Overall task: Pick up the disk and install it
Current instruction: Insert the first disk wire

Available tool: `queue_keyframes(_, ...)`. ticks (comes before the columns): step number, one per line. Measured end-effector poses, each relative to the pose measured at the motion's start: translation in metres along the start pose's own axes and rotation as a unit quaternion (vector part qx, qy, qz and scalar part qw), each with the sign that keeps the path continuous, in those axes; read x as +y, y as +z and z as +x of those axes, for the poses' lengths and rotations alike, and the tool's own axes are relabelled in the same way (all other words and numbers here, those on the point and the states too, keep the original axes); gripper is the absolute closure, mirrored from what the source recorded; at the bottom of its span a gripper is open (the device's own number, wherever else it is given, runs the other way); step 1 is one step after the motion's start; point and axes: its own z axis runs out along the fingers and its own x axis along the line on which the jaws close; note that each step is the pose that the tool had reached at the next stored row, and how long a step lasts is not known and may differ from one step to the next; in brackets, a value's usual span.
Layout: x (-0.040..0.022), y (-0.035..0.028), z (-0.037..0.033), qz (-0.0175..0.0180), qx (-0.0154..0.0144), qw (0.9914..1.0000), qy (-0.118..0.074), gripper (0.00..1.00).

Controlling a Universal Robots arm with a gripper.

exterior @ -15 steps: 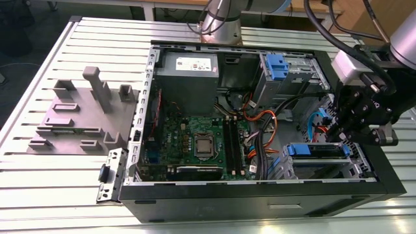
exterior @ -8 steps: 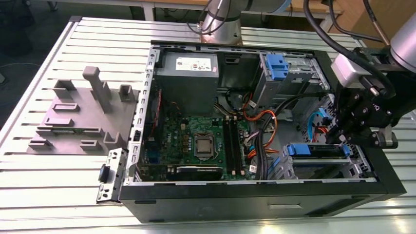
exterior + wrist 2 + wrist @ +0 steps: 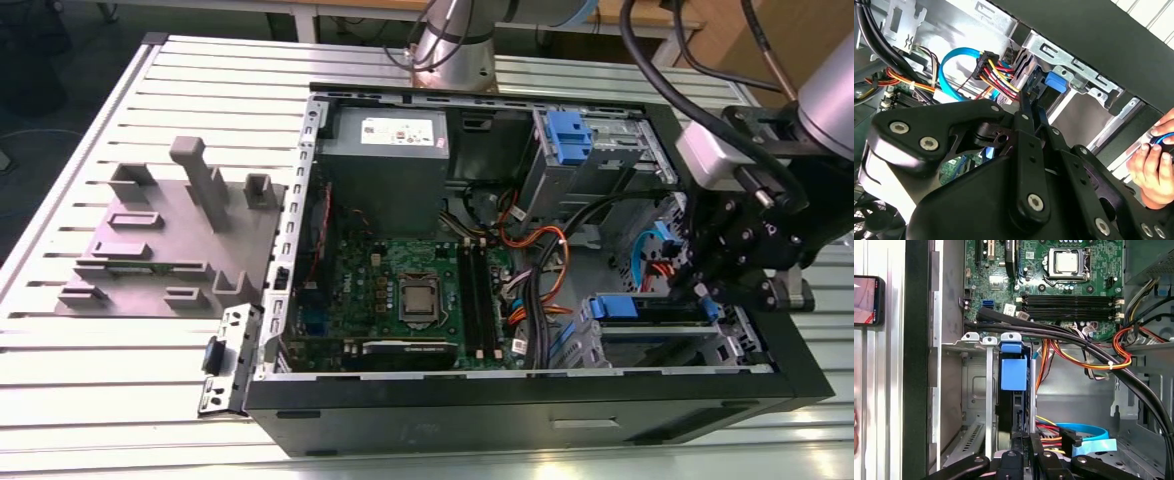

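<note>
Outside the computer case, off its end at the exterior view's left, a grey fixture is seen on the slatted table. Inside the case, the motherboard fills the middle. At the case's opposite end the disk is found standing on edge in the metal drive cage, its long axis running into the cage and straight in line with the gripper. The fingers are drawn close on the disk's near end and are judged to be clamped on it. Little room is left: the cage walls lie just beside the disk, and bundled cables pass close by. A person's hand rests outside the case wall.
</note>
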Motion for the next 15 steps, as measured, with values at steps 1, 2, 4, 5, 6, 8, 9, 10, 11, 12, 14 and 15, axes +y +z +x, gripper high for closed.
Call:
queue_keyframes(1,0.0003,0.0003,0.0002,0.0001,-0.0001,1.0,0.0,0.82)
queue_keyframes(2,0.0002,0.0004,0.0003,0.0002,0.0,1.0,0.0,0.82)
queue_keyframes(4,0.0003,0.0009,0.0005,0.0003,-0.0002,1.0,0.0,0.82)
queue_keyframes(5,0.0003,0.0012,0.0007,0.0003,-0.0002,1.0,0.0,0.82)
queue_keyframes(6,0.0003,0.0014,0.0009,0.0003,-0.0002,1.0,0.0,0.82)
queue_keyframes(8,0.0003,0.0017,0.0012,0.0003,-0.0002,1.0,0.0,0.82)
queue_keyframes(9,0.0004,0.0019,0.0014,0.0003,-0.0002,1.0,0.0,0.82)
queue_keyframes(10,0.0004,0.0021,0.0016,0.0003,-0.0001,1.0,0.0,0.82)
queue_keyframes(11,0.0004,0.0023,0.0018,0.0003,-0.0001,1.0,0.0,0.82)
queue_keyframes(12,0.0004,0.0026,0.002,0.0003,-0.0001,1.0,0.0,0.82)
queue_keyframes(14,0.0004,0.0032,0.0022,0.0003,0.0,1.0,0.0,0.82)
queue_keyframes(15,0.0004,0.0036,0.0023,0.0003,-0.0001,1.0,0.0,0.82)
